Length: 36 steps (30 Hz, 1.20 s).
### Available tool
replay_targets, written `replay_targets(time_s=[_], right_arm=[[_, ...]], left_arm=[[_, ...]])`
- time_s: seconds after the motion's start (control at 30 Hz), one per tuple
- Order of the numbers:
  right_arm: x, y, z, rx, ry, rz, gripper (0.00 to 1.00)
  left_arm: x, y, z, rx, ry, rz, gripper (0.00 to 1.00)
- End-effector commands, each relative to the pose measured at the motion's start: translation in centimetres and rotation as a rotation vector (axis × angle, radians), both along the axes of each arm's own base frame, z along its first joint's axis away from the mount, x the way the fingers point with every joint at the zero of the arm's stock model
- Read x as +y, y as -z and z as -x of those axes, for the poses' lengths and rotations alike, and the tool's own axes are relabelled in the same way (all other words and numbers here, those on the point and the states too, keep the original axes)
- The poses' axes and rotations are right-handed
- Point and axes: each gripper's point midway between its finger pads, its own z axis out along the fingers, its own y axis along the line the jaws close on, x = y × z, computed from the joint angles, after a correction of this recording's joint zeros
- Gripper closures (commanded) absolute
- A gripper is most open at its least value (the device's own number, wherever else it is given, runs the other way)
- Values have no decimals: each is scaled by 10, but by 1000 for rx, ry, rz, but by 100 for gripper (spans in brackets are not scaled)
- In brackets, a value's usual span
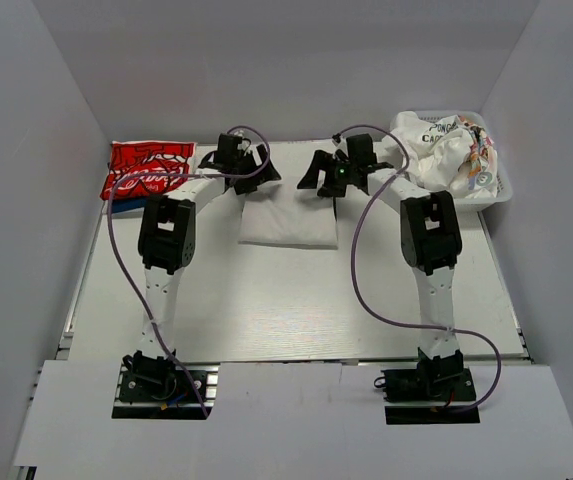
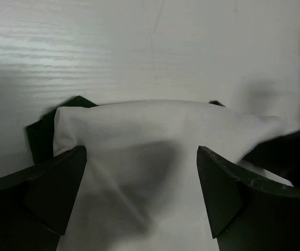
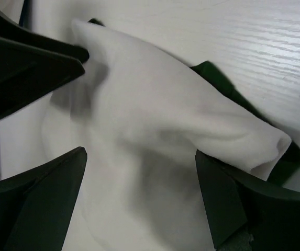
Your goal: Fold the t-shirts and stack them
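Now the off-white t-shirt (image 1: 288, 222) lies part-folded at the far middle of the table (image 1: 266, 310), prob. on top of a dark green t-shirt (image 2: 40, 136). Left gripper (image 2: 141, 157) and right gripper (image 3: 139, 157) hang wide open over its far edge, holding nothing. Next, I think: pinch only the white layer, both sides together.

The off-white tee (image 1: 288, 222) is plain, and a dark green tee (image 2: 40, 138) peeks out under it. The red tee (image 1: 146, 170) bears white script. The white basket (image 1: 486, 202) holds a white tee with black print (image 1: 436, 150). The cables (image 1: 354, 250) are purple.
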Motion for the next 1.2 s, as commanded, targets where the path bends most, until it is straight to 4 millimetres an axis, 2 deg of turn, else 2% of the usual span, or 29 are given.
replay_targets(time_s=[0.0, 0.03, 0.07, 0.13, 0.2, 0.27, 0.33, 0.37, 0.43, 0.47, 0.5, 0.53, 0.57, 0.6, 0.63, 0.67, 0.7, 0.73, 0.77, 0.8, 0.83, 0.87, 0.93, 0.97, 1.0, 1.07, 1.1, 1.13, 1.17], right_arm=[[-4, -13, -36, -28, 59, -152, 10], [-4, 3, -37, 20, 86, -176, 10], [-8, -9, -47, -10, 80, -246, 10], [-13, -3, -46, 22, 81, -304, 10], [-16, 2, -38, 39, 76, -318, 10], [-20, -3, -37, 28, 79, -304, 10], [-22, -17, -34, -9, 63, -288, 10], [-25, -48, -33, -78, 44, -288, 10], [-25, -52, -19, -90, 21, -250, 10], [-30, -72, -18, -157, 40, -208, 10], [-34, -96, -13, -212, 48, -198, 10], [-36, -86, -2, -220, 43, -155, 10], [-45, -82, 8, -223, 93, -117, 10], [-50, -90, 24, -234, 106, -104, 10], [-59, -105, 27, -280, 147, -83, 10], [-63, -89, 41, -244, 160, -60, 10], [-70, -86, 56, -232, 178, -46, 10], [-77, -98, 61, -266, 212, -33, 10], [-83, -75, 78, -214, 221, -6, 10], [-85, -76, 84, -216, 229, -1, 10], [-93, -95, 91, -258, 263, 7, 10], [-97, -87, 100, -239, 270, 24, 10], [-104, -96, 113, -263, 294, 35, 10], [-110, -93, 125, -259, 291, 52, 10], [-110, -93, 125, -259, 291, 53, 10], [-108, -103, 136, -282, 258, 35, 10], [-107, -99, 142, -274, 240, 33, 10], [-106, -109, 147, -302, 229, 21, 10], [-107, -108, 151, -299, 221, 23, 10]], left_arm=[[12, 7, -9, 17, -18, -21, 0], [14, 13, -10, 24, -28, -32, 0], [17, 18, -11, 29, -37, -54, 0], [21, 26, -10, 46, -54, -75, 0], [30, 26, -13, 43, -72, -97, 0], [37, 19, -16, 32, -84, -93, 0], [35, -1, -25, -15, -79, -88, 0], [35, -18, -26, -36, -72, -91, 0], [40, -44, -27, -61, -82, -113, 0], [47, -47, -24, -64, -100, -143, 0], [51, -76, -20, -106, -119, -144, 0], [56, -83, -15, -115, -127, -162, 0], [60, -68, 1, -77, -140, -196, 0], [62, -94, 8, -120, -145, -182, 0], [66, -97, 13, -124, -155, -188, 0], [66, -81, 27, -85, -148, -208, 0], [68, -78, 33, -79, -141, -217, 0], [69, -77, 37, -73, -140, -219, 0], [71, -69, 45, -47, -137, -228, 0], [70, -64, 49, -29, -127, -227, 0], [68, -64, 50, -31, -111, -227, 0], [68, -52, 55, -2, -101, -229, 0], [61, -41, 58, 15, -46, -219, 0], [60, -24, 63, 63, -33, -225, 4], [56, -16, 65, 77, -23, -230, 4], [60, -4, 68, 113, -33, -256, 6], [60, -5, 65, 103, -35, -253, 7], [61, 12, 70, 139, -30, -264, 7], [60, 16, 68, 136, -31, -263, 7]])
